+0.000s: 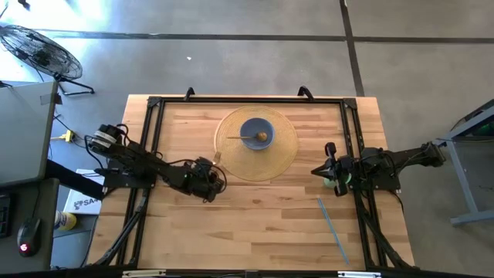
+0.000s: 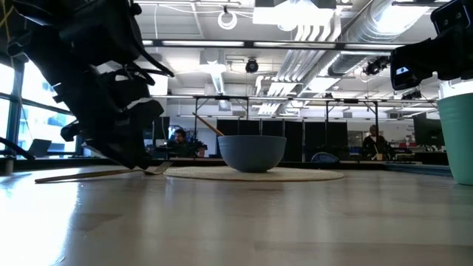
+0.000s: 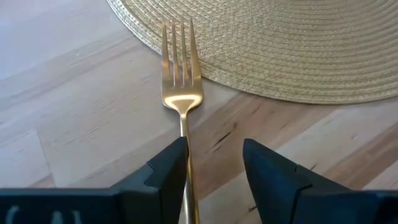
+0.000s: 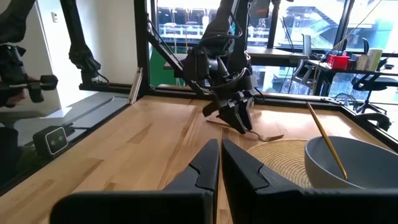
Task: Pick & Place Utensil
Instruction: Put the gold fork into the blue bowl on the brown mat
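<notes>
A gold fork lies flat on the wooden table, its tines resting on the edge of the round woven placemat. Its handle runs back between the fingers of my left gripper, which is open and low over the table by the placemat's left edge. In the low view the fork lies under that arm. A blue bowl stands on the placemat with a gold utensil leaning in it. My right gripper is shut and waits near the table's right edge. My left gripper stands astride the fork's handle, fingers pointing along it toward the tines. The handle runs close along the inner face of one finger. I cannot tell whether they touch. The fork lies flat on the table and the placemat.
A teal cup stands beside my right arm, at the low view's right edge. A thin blue-grey stick lies on the table's near right part. A black frame rail borders the table. Bare wood lies in front of the placemat.
</notes>
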